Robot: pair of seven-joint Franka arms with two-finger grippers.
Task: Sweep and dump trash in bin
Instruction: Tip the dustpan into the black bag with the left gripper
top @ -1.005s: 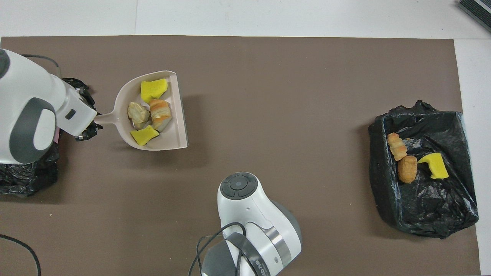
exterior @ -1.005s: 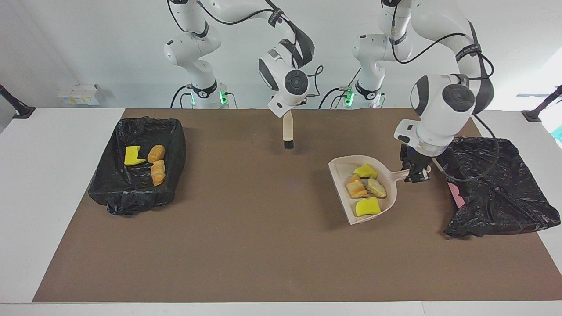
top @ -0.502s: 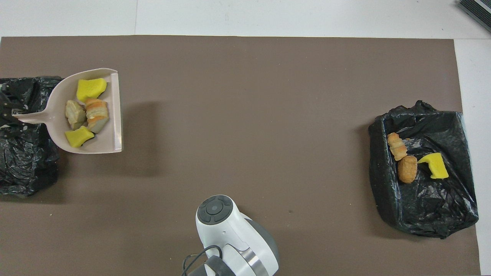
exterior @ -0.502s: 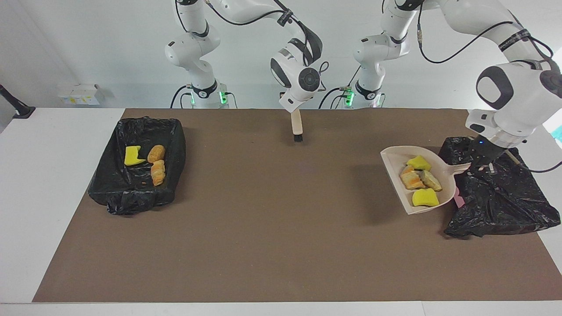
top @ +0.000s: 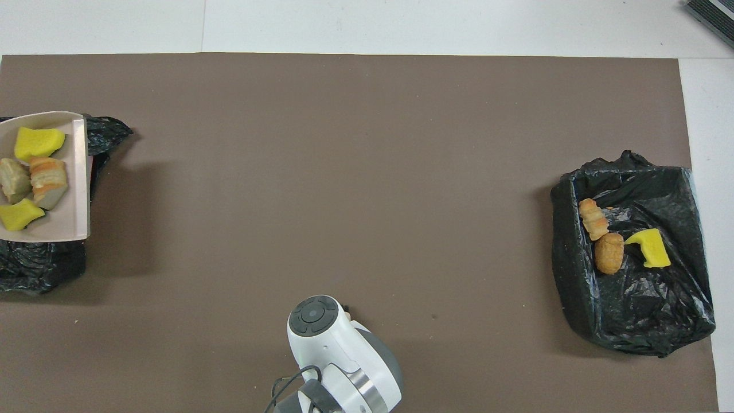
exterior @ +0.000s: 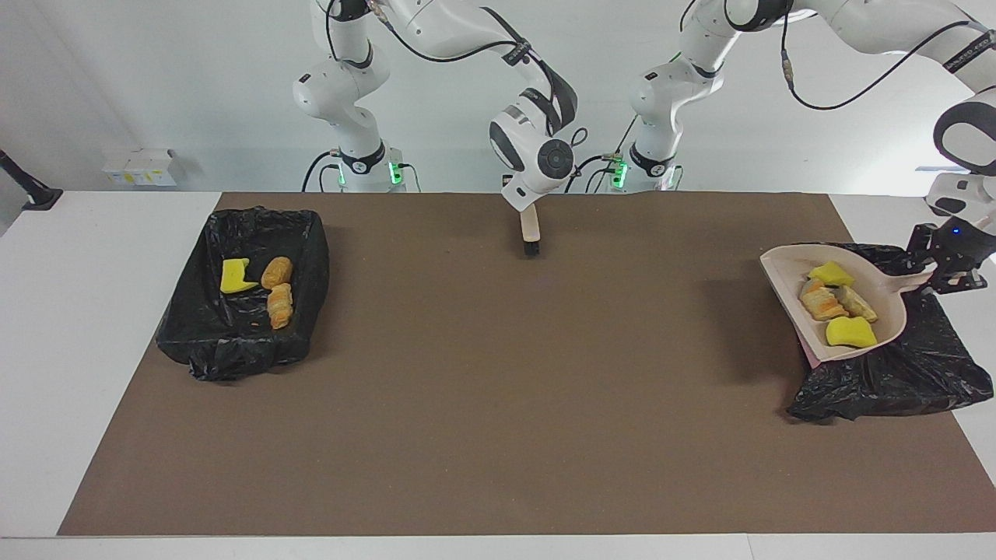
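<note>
My left gripper (exterior: 941,272) is shut on the handle of the beige dustpan (exterior: 786,266) and holds it in the air over the black-bagged bin (exterior: 895,373) at the left arm's end. In the pan lie trash scraps: two yellow chunks (exterior: 850,332) and two bread-like pieces (exterior: 822,300). The overhead view shows the pan (top: 77,172) with the scraps (top: 40,141) over that bin (top: 40,264); the left gripper is out of that view. My right gripper (exterior: 523,204) is shut on the beige brush (exterior: 531,227), bristles down, over the mat's edge nearest the robots.
A second black-bagged bin (exterior: 241,327) stands at the right arm's end and holds a yellow chunk (exterior: 233,274) and two bread pieces (exterior: 278,305). It also shows in the overhead view (top: 631,298). The brown mat (exterior: 498,389) covers the table.
The left gripper has carried the loaded dustpan toward the left arm's end, from over the mat to over the bin. The right arm has drawn the brush back toward the robots.
</note>
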